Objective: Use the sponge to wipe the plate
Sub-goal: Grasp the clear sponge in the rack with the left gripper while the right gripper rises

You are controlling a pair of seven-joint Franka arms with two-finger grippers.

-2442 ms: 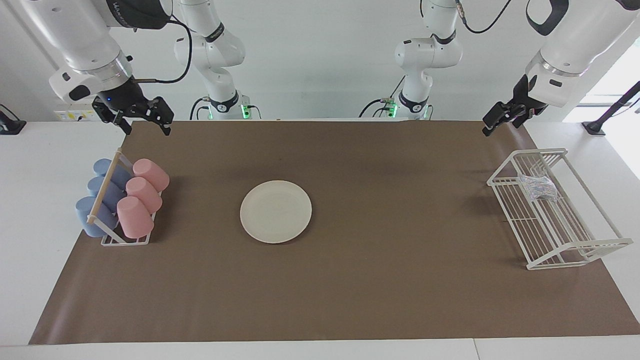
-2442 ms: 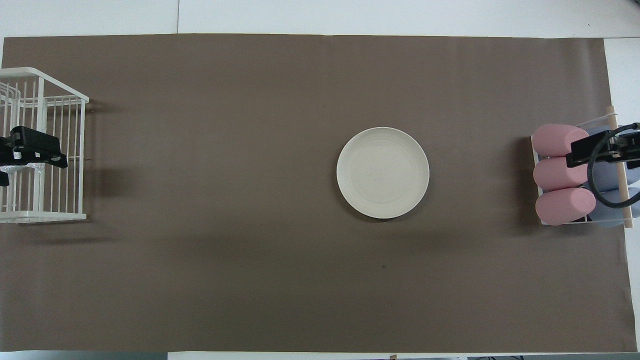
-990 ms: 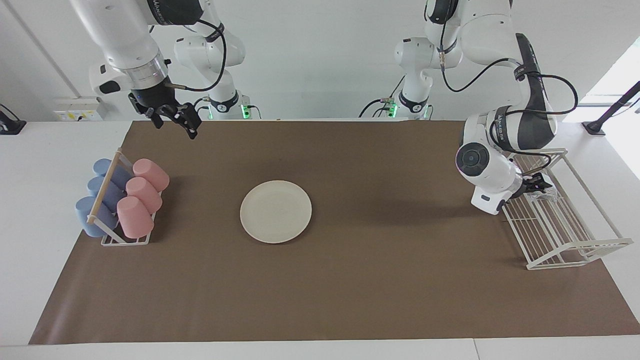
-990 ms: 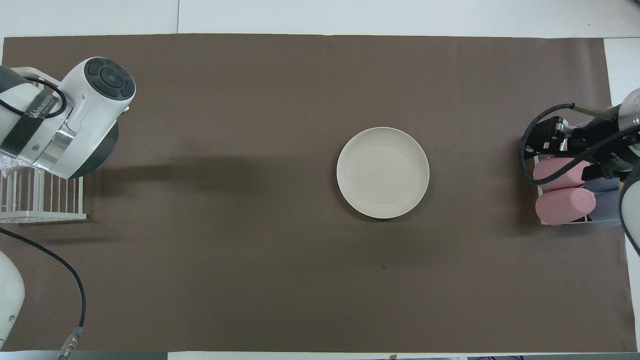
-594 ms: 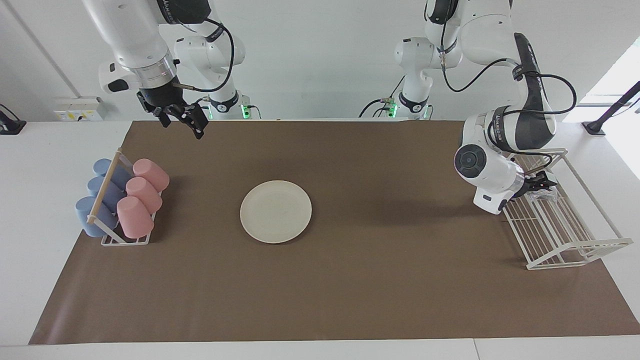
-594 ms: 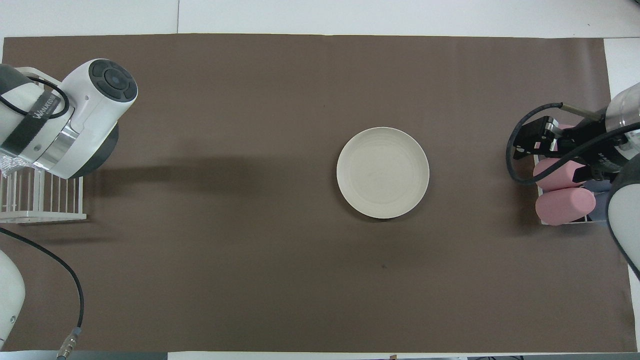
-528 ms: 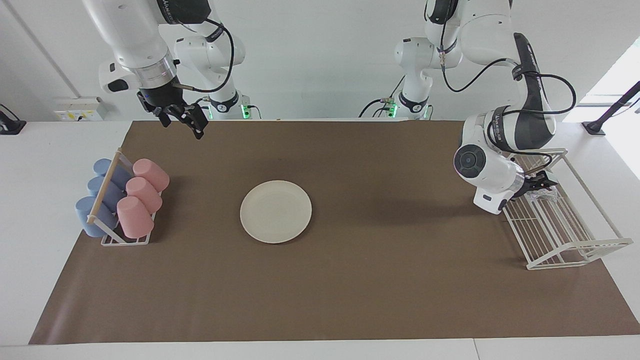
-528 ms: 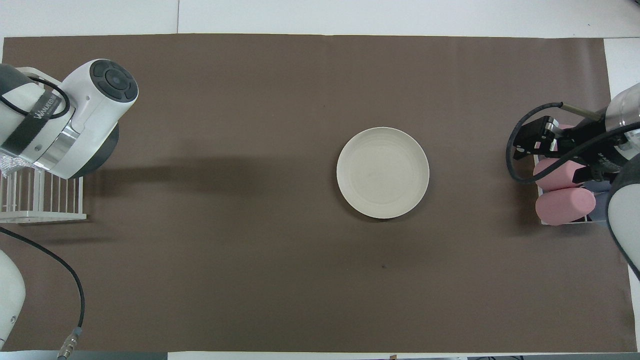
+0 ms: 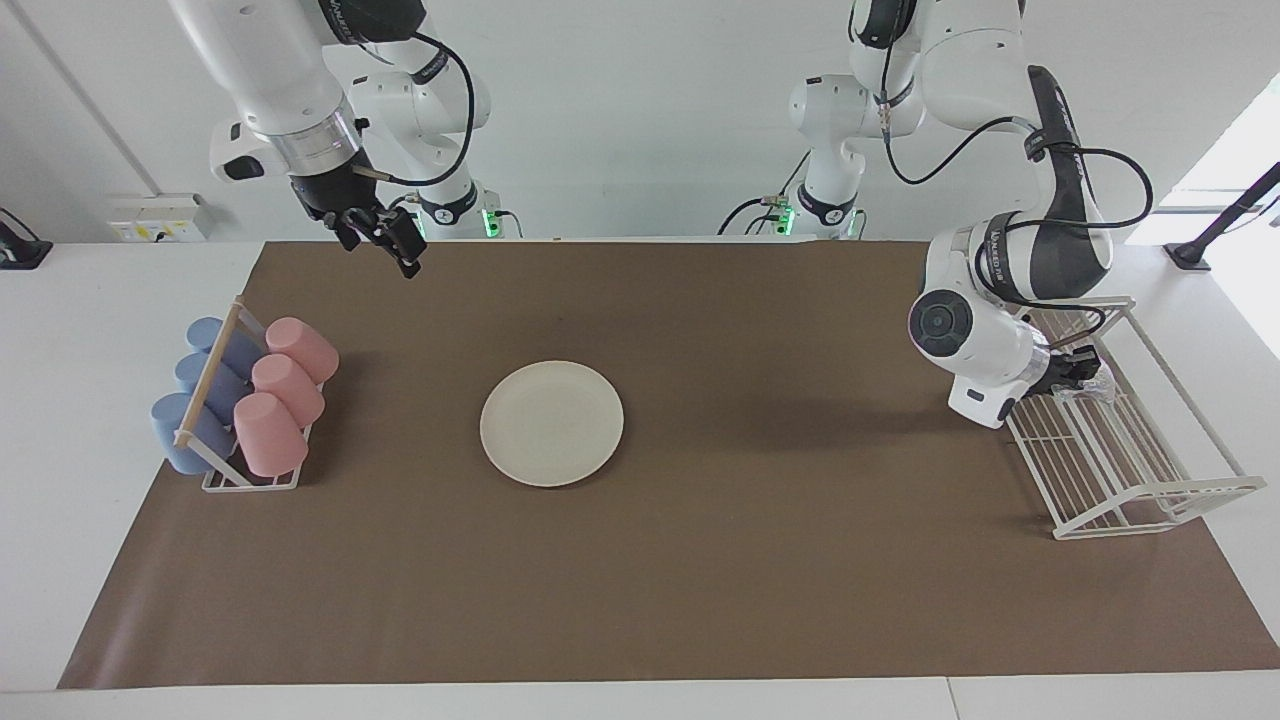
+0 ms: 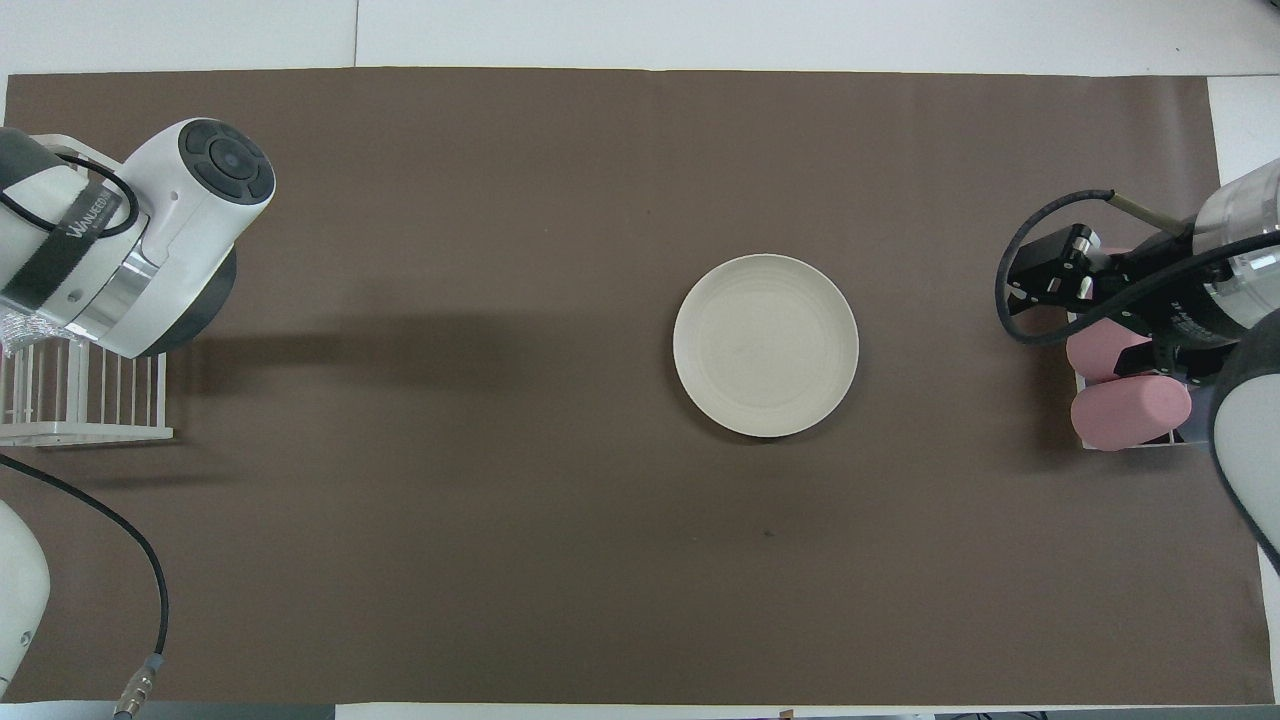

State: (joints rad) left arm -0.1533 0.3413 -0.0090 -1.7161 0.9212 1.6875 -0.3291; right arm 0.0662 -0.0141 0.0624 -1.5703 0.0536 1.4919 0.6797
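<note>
The cream-white plate [image 9: 551, 423] lies flat on the brown mat at mid-table and shows whole in the overhead view [image 10: 765, 345]. The silvery crinkled sponge [image 9: 1099, 385] lies in the white wire rack [image 9: 1135, 455] at the left arm's end. My left gripper [image 9: 1078, 370] is down inside the rack, right against the sponge. In the overhead view the left arm's wrist covers it, and only a sliver of the sponge [image 10: 8, 335] shows. My right gripper [image 9: 382, 252] is open and empty. It hangs in the air over the mat beside the cup rack, seen also in the overhead view [image 10: 1045, 282].
A wire holder with pink cups [image 9: 285, 385] and blue cups [image 9: 200, 390] on their sides stands at the right arm's end. The brown mat [image 9: 700, 560] covers most of the table. The left arm's elbow [image 9: 945, 325] is raised higher than the white rack.
The left arm swung down from high and put its gripper into the rack at the sponge. The right gripper drifted from over the cup rack toward the table's middle.
</note>
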